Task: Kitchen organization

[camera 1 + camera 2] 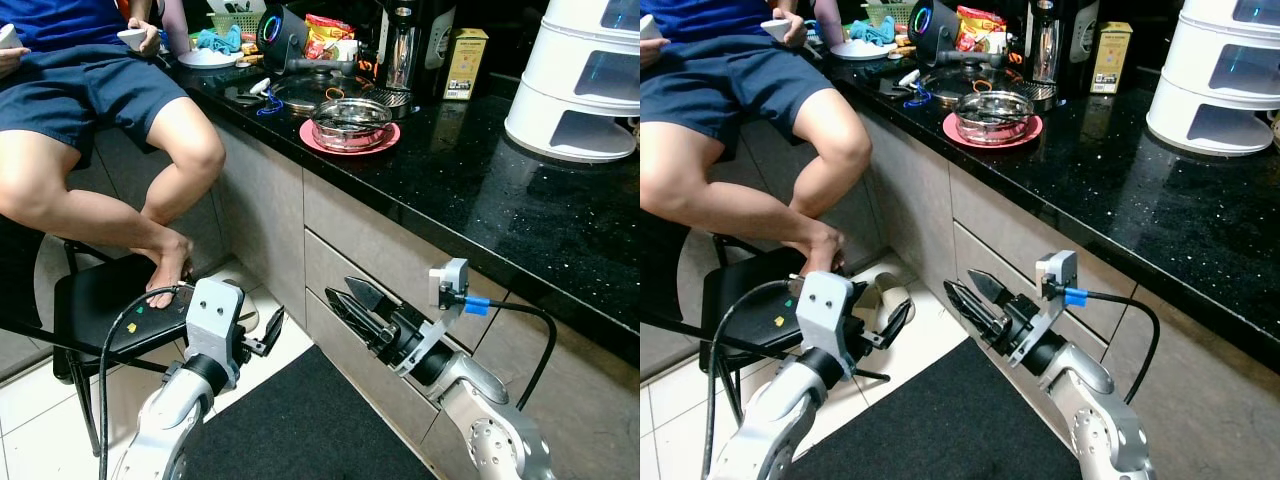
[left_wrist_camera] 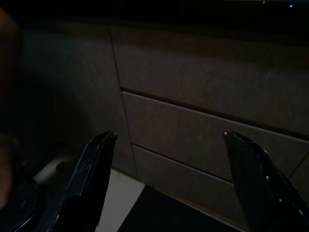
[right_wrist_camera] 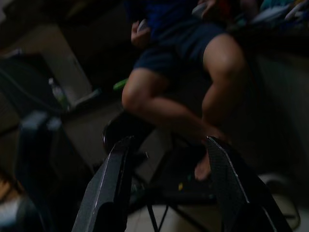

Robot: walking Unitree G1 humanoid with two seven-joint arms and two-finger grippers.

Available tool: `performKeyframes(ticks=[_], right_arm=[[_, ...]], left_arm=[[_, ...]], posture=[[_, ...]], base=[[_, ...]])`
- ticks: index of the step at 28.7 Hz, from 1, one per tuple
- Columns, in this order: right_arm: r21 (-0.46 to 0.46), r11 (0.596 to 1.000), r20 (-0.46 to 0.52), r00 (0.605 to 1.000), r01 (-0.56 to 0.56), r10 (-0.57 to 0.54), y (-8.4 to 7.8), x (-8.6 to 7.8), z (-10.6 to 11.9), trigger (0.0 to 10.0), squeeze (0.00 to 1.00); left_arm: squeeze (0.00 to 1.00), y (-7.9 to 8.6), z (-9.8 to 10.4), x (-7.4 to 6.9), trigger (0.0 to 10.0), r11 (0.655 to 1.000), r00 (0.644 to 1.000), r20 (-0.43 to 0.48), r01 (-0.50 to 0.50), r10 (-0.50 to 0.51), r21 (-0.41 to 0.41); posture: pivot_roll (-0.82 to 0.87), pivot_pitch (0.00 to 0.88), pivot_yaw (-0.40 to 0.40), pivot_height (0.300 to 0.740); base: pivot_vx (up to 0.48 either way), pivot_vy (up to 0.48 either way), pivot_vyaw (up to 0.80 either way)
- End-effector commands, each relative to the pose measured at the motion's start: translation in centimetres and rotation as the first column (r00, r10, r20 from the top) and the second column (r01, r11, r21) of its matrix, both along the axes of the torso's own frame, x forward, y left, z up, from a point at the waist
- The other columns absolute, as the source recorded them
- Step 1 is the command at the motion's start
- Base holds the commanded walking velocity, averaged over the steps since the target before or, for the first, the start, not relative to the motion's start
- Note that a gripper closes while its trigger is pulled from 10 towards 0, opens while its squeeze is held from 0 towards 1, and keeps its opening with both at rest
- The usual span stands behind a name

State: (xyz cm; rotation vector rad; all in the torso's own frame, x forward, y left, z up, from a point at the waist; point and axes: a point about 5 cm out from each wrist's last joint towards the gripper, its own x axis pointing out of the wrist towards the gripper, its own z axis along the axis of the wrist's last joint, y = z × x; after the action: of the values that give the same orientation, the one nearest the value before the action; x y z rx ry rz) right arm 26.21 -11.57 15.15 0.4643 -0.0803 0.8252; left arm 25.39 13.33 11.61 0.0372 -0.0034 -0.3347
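Note:
My right gripper (image 1: pixel 340 290) is held low in front of the grey drawer fronts (image 1: pixel 345 225) under the black counter (image 1: pixel 480 170). It is open with nothing between its fingers, and it points left towards the seated person. My left gripper (image 1: pixel 265 335) hangs lower, above the floor near the chair. It is open and empty, and in the left wrist view its fingers (image 2: pixel 96 164) frame the drawer fronts (image 2: pixel 193 130). A glass bowl (image 1: pixel 350 122) sits on a pink plate (image 1: pixel 385 142) on the counter.
A person (image 1: pixel 110 110) sits at the left with one foot on a black chair (image 1: pixel 95 305). A black mat (image 1: pixel 290 420) covers the floor below the drawers. On the counter stand a white tiered rack (image 1: pixel 585 80), a yellow box (image 1: pixel 465 62), a steel flask (image 1: pixel 402 45) and clutter at the back.

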Motion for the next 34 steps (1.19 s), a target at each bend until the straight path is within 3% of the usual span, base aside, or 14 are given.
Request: performKeyframes(ticks=[1, 27, 34], right_arm=[[0.036, 0.999, 0.032, 0.999, 0.017, -0.018, 0.0, 0.1, 1.2, 10.0, 0.00], [0.086, 0.995, 0.069, 0.997, -0.047, 0.041, 1.7, -0.3, 2.9, 10.0, 0.00], [0.103, 0.993, 0.113, 0.993, -0.054, 0.043, 2.0, 0.0, 4.3, 10.0, 0.00]], left_arm=[[0.00, -0.2, 0.0, 0.1, 10.0, 1.000, 1.000, -0.006, 0.009, -0.009, -0.013], [0.00, -0.2, 0.0, 0.3, 10.0, 1.000, 1.000, -0.009, 0.023, -0.023, 0.000], [0.00, -0.3, 0.1, 0.3, 10.0, 1.000, 1.000, -0.010, 0.025, -0.025, 0.000]], posture=[[-0.05, 0.000, -0.009, 0.740], [-0.04, 0.000, -0.004, 0.740], [-0.04, 0.000, -0.006, 0.740]], base=[[0.289, 0.000, 0.00], [0.328, 0.000, 0.00], [0.331, 0.000, 0.00]])
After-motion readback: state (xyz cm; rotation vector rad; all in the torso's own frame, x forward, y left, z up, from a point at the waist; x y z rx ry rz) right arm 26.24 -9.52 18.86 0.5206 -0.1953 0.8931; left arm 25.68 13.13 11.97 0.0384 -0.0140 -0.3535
